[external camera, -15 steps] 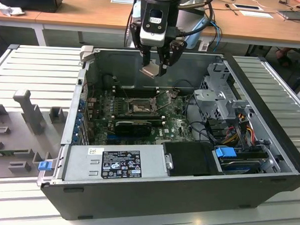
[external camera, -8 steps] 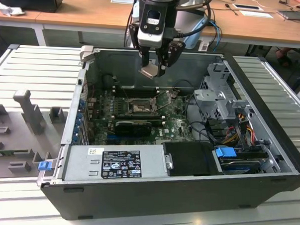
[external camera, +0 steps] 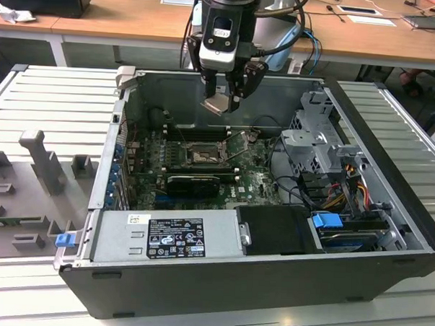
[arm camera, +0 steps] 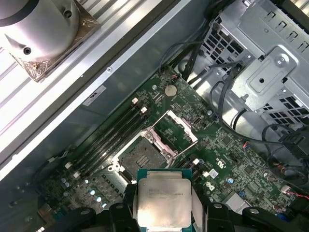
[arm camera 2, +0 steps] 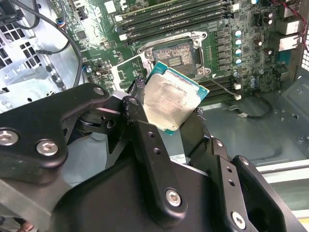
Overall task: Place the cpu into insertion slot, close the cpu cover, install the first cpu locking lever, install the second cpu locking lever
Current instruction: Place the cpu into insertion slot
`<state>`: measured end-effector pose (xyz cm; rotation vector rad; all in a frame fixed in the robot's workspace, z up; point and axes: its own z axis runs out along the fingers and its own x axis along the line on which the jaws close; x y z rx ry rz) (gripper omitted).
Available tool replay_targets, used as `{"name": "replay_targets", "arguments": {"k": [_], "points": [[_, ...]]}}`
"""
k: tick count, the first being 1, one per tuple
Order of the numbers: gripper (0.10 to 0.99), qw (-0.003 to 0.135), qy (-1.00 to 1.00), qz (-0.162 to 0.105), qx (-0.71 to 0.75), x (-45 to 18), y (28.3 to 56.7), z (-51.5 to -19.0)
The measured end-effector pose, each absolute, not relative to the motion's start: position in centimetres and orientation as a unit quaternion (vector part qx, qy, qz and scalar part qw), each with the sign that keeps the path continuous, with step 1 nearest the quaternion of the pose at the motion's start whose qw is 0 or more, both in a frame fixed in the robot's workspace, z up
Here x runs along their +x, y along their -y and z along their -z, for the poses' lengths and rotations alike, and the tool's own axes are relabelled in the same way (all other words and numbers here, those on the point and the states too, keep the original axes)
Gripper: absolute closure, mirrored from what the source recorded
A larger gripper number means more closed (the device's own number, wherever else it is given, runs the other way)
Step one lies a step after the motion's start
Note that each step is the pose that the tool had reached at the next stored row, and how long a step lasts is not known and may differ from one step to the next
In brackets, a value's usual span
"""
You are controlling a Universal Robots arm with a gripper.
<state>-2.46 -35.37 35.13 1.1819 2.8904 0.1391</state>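
My gripper hangs over the open computer case, shut on the cpu, a small square chip with a pale silver top. Both wrist views show the cpu clamped by its edges between the black fingers, tilted and well above the board. The insertion slot lies bare on the green motherboard below, its dark contact field exposed. The cpu cover stands swung open beside the slot. A thin locking lever sticks out along one side of the slot.
Long black memory slots run behind the socket. A metal drive cage and bundled cables fill the exterior view's right of the case. The power supply sits at the front. A grey moulded tray lies outside.
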Motion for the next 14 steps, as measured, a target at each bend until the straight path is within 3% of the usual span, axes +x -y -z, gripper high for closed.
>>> {"name": "replay_targets", "arguments": {"k": [14], "points": [[0.549, 0.008, -0.919, -0.044, 0.391, -2.46, 35.37, -35.03]]}}
